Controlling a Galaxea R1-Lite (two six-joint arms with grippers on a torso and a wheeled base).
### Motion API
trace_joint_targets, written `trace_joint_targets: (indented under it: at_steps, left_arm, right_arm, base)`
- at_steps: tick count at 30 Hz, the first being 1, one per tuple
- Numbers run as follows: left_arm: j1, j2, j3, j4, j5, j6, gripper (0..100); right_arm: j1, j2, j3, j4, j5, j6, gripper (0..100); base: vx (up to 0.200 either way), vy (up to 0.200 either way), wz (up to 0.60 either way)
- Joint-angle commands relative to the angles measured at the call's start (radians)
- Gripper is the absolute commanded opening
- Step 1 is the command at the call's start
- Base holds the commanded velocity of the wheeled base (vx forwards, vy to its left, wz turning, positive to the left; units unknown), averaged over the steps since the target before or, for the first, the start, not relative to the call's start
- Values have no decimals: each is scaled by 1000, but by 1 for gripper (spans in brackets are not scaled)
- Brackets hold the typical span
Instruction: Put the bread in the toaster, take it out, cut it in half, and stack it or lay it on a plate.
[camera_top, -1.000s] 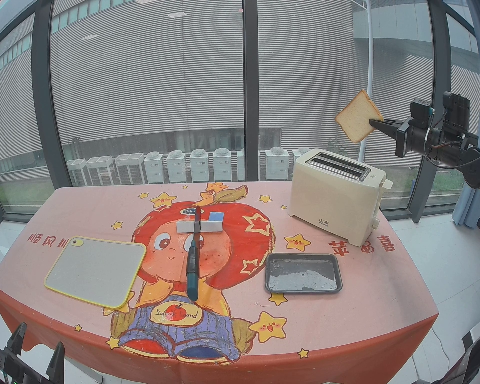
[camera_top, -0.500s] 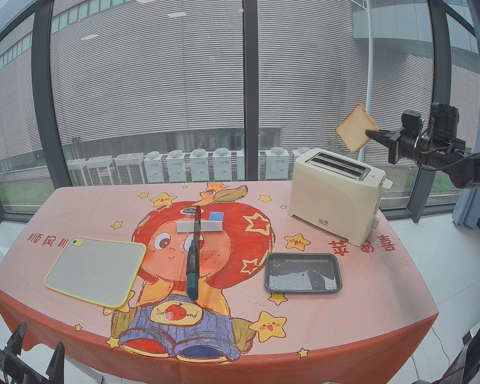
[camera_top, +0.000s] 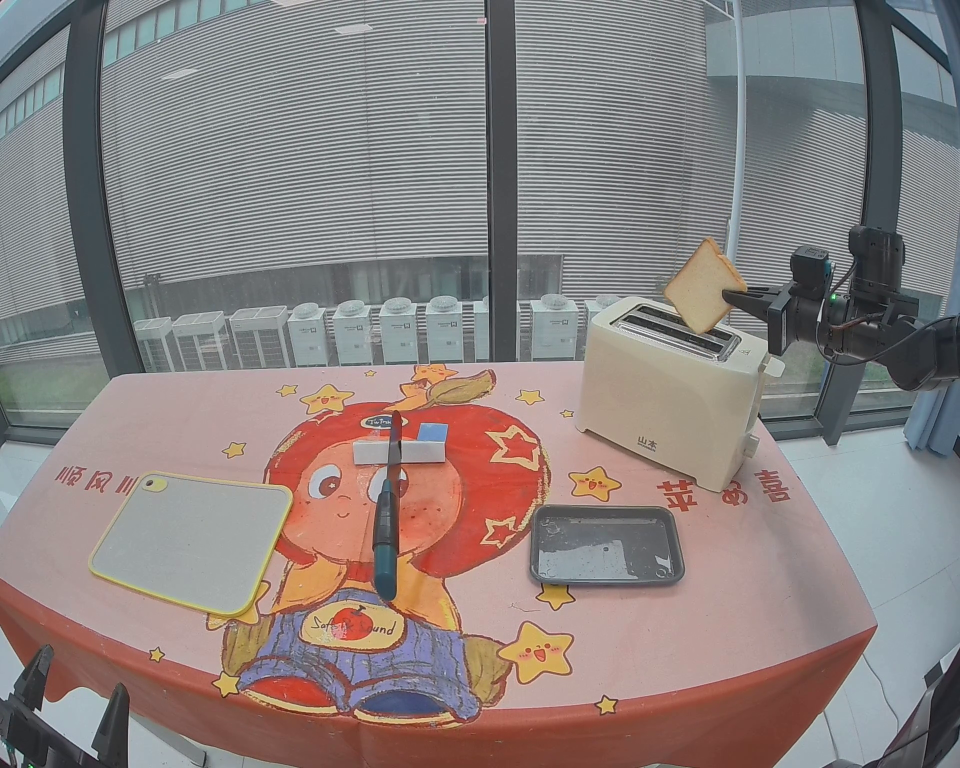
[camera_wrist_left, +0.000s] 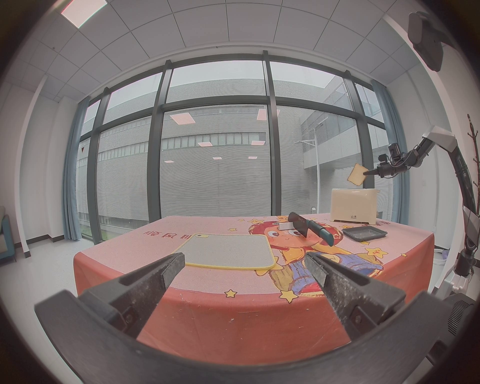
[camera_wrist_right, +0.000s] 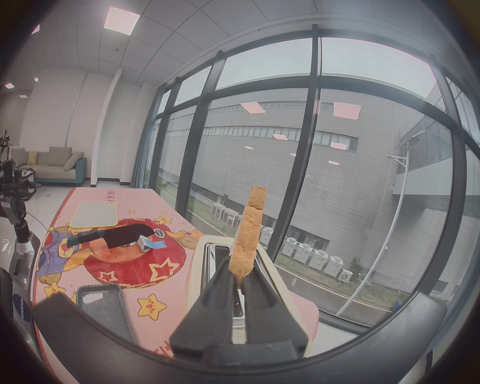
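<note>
Bread (camera_top: 702, 287) pinched by one corner in right claw (camera_top: 733, 294), hanging tilted, corner-down, just above far-right end of toaster (camera_top: 672, 400). Lowest corner is close over the slots (camera_top: 676, 332); can't tell if it touches the rim. Toaster stands far right on tabletop (camera_top: 770, 600).

Step in hand, as I read it: get slice into a slot. Task is barely begun, w/ toasting, cutting & plating all to come.

To do it well:
- Slice sits diamond-wise vs. slot, so prob. roll wrist till a flat edge faces down & runs along slot length.
- Centre over one slot, not the bar between the two.
- Lower slow & straight. Soft bread likely buckles if a corner snags the rim.
- Release only once most of slice is inside, then lift up & out to the right, clear of lever (camera_top: 772, 367).

Left claw (camera_wrist_left: 244, 262) is spread wide, holding nothing, low off near-left edge of tabletop. Knife (camera_top: 385, 540) lies mid-tabletop, blade propped on small white block (camera_top: 415, 453). Cutting board (camera_top: 190, 540) is near left. Dark tray (camera_top: 606, 579) lies right of knife, on near side of toaster. All look untouched, wanted later.
</note>
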Motion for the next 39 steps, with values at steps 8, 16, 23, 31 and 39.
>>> trace_joint_targets:
  at_steps: [8, 16, 23, 31, 39]
  left_arm:
    - [1, 1, 18, -1, 0, 0, 100]
    - [1, 1, 18, -1, 0, 0, 100]
    - [1, 1, 18, -1, 0, 0, 100]
    - [1, 1, 18, -1, 0, 0, 100]
    - [1, 1, 18, -1, 0, 0, 100]
  right_arm:
    - [-1, 12, 22, 0, 0, -10, 0]
    - [-1, 10, 35, -1, 0, -11, 0]
    - [3, 12, 35, 0, 0, -13, 0]
    - [9, 33, 27, -1, 0, -13, 0]
    - [12, 42, 21, -1, 0, -17, 0]
  base:
    - [0, 0, 0]
    - [0, 0, 0]
    - [0, 0, 0]
    - [0, 0, 0]
    - [0, 0, 0]
